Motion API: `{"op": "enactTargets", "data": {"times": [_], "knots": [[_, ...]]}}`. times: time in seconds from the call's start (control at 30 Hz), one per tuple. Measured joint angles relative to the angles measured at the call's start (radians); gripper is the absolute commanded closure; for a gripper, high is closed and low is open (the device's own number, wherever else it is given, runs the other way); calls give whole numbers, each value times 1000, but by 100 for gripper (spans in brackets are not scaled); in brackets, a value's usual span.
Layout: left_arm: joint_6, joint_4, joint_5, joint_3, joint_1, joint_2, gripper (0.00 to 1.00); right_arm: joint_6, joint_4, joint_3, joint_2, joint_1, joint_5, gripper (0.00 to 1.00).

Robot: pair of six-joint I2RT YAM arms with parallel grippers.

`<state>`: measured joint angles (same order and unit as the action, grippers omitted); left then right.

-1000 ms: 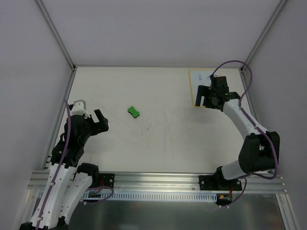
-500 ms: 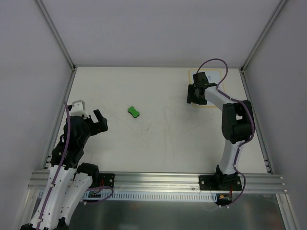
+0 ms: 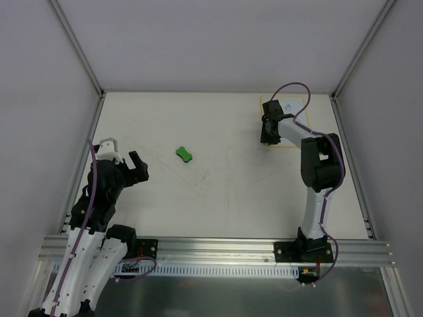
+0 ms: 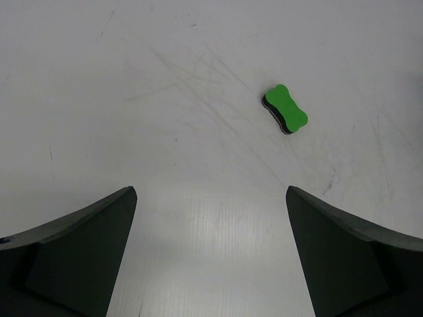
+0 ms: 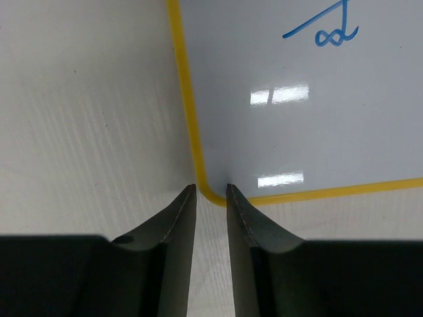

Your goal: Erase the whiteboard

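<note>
The whiteboard [image 3: 295, 105] lies flat at the table's far right, white with a yellow rim [image 5: 187, 99] and blue marks [image 5: 327, 28] on it. My right gripper [image 3: 268, 136] reaches down at the board's near-left corner. In the right wrist view its jaws [image 5: 211, 187] leave only a narrow gap, with the rounded yellow corner right at the fingertips. A green peanut-shaped eraser [image 3: 184, 154] rests on the table left of centre. My left gripper [image 3: 140, 166] hovers at the left, wide open and empty, with the eraser [image 4: 285, 109] ahead of it to the right.
Grey walls and metal frame posts close in the table on three sides. The right arm's elbow [image 3: 320, 162] stands upright just in front of the board. The table surface [image 3: 225, 178] is white and scuffed.
The right arm swung its wrist left and down to the board's near-left corner, and its jaws narrowed from wide open to a slim gap. The left arm and the eraser stayed put.
</note>
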<state>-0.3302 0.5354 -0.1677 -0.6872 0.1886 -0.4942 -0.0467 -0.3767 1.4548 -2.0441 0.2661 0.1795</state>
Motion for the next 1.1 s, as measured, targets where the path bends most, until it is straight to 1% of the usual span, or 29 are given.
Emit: {"op": "enactTargets", "data": {"times": [0.13, 0.2, 0.37, 0.47, 0.57, 0.77, 0.97, 1.07, 1.1], "knots": [[0, 0, 0, 0, 0, 0, 1, -13, -4, 0, 0, 9, 18, 78], [0, 0, 0, 0, 0, 0, 1, -23, -13, 0, 0, 19, 21, 83], [0, 0, 0, 0, 0, 9, 1, -40, -56, 0, 5, 81, 51, 83], [0, 0, 0, 0, 0, 19, 1, -54, -81, -18, 21, 146, 43, 83], [0, 0, 0, 3, 0, 27, 1, -79, -95, -79, 63, 240, 18, 82], [0, 0, 0, 17, 0, 46, 1, -147, -111, -215, 166, 450, -40, 80], [0, 0, 0, 17, 0, 51, 1, -230, -135, -319, 250, 653, -95, 73], [0, 0, 0, 17, 0, 51, 1, -255, -156, -339, 275, 731, -116, 68], [0, 0, 0, 17, 0, 51, 1, -259, -166, -347, 288, 751, -118, 63]]}}
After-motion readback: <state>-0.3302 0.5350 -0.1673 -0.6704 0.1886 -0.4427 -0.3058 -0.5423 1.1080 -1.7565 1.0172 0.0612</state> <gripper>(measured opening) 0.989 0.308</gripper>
